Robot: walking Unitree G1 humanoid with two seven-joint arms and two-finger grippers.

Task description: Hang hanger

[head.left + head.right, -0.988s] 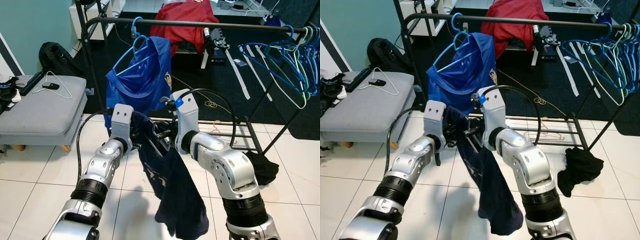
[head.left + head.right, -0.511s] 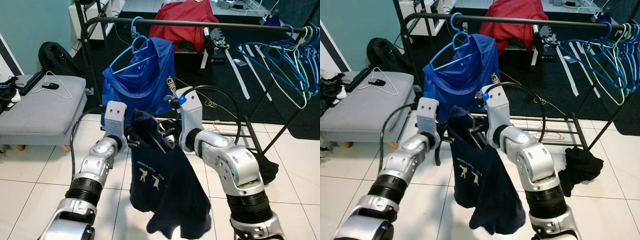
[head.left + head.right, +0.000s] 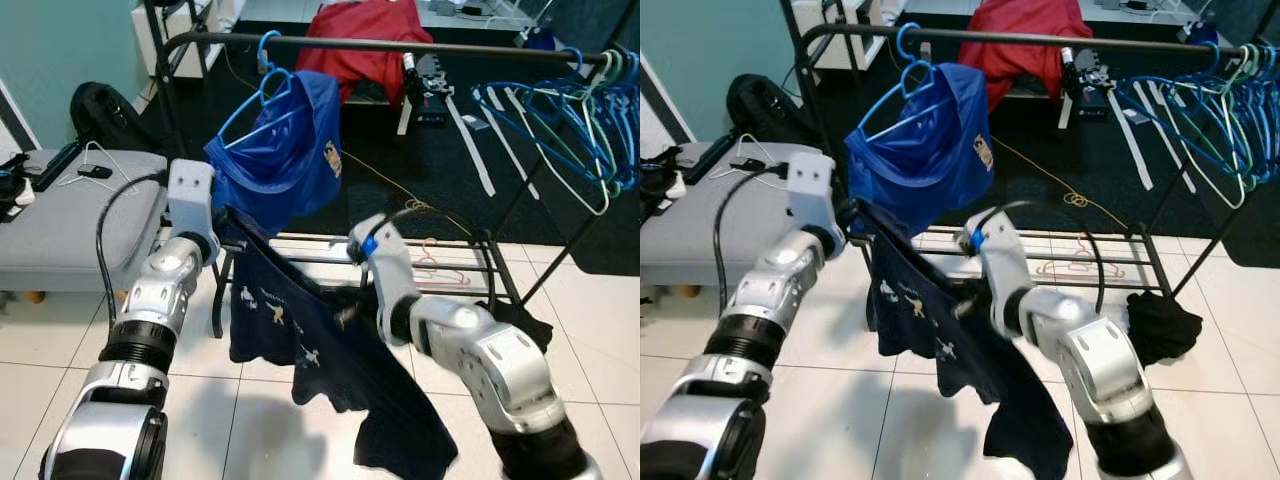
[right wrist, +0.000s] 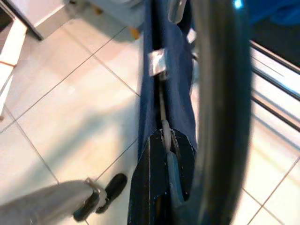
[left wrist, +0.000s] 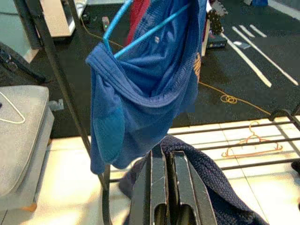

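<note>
The right pincer holds a hanger and the left is clamped on the navy shirt (image 3: 300,340), stretched between the left pincer (image 3: 222,215) and right pincer (image 3: 345,312), below the rail (image 3: 400,45). I'd lift both ends evenly toward the free rail beside the blue shirt (image 3: 285,150), keeping the cloth taut; the hanger goes into it.

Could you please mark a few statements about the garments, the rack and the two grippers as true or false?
1. A blue shirt hangs on a light blue hanger on the black rail. True.
2. The navy garment lies flat on the tiled floor. False: it is stretched in the air between the left gripper and the right gripper.
3. Several bare hangers hang at the rail's right end. True.
4. The red garment is draped over the grey bench. False: it sits behind the rail.
5. A black cloth lies on the floor by the rack's base. True.
</note>
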